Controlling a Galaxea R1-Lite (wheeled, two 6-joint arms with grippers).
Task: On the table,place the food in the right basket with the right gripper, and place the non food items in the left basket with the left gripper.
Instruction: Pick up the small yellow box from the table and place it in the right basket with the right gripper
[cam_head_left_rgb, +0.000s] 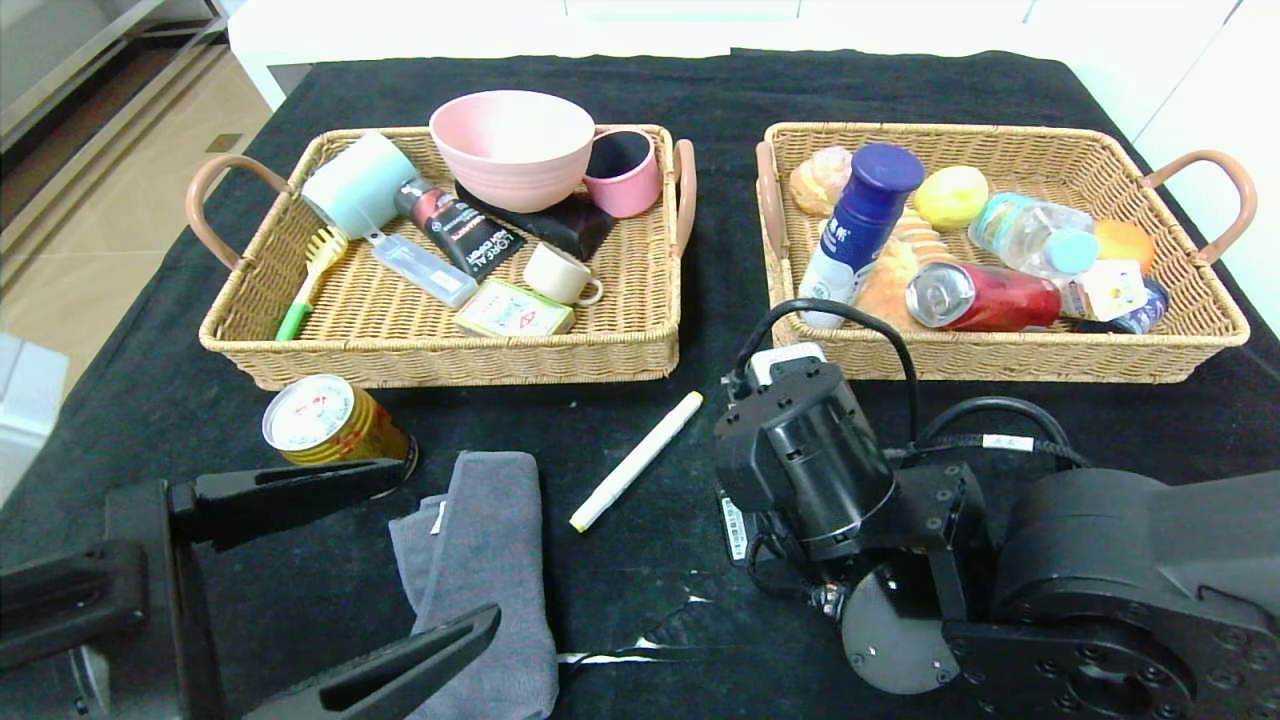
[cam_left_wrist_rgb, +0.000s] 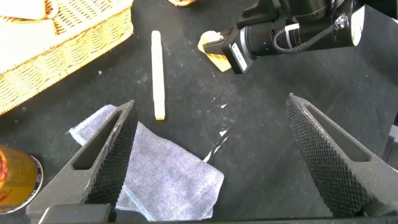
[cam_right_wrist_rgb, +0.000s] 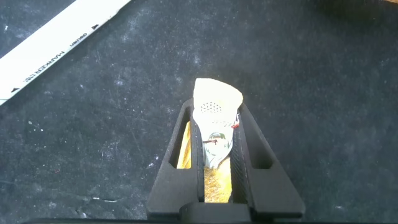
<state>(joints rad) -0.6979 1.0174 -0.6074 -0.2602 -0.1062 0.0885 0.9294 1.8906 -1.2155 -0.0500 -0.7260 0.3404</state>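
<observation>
The surface (cam_head_left_rgb: 900, 90) is a wide flat top under black cloth, with a small white tear (cam_head_left_rgb: 640, 640) near the front edge. At its middle front, the right gripper (cam_right_wrist_rgb: 217, 134) has its two ridged black fingers (cam_right_wrist_rgb: 249, 155) clenched on a small yellow pack (cam_right_wrist_rgb: 214, 121), a thin crinkled pouch pinched flat with its pale rounded end poking out past the fingertips. Only the wrist views show this: from the head view the pack is hidden under the arm's bulky black housing, while the left wrist view catches it (cam_left_wrist_rgb: 214, 51) at the tip of that arm, low over the cloth. The slim white marker (cam_head_left_rgb: 637, 461) lies just to the left of that arm, its long axis diagonal, yellow tip toward the robot and other yellow end toward the gap between the baskets. A folded dark grey towel (cam_head_left_rgb: 490, 570), soft and woven, lies beside it, with a gold-red drink can (cam_head_left_rgb: 330, 420) upright nearby. The left gripper (cam_left_wrist_rgb: 217, 162) hangs over the towel, its diamond-textured fingers (cam_left_wrist_rgb: 109, 158) spread wide and grasping nothing. Behind stand the left basket (cam_head_left_rgb: 430, 355) and right basket (cam_head_left_rgb: 1010, 360), both tan wicker trays with pinkish loop handles.
</observation>
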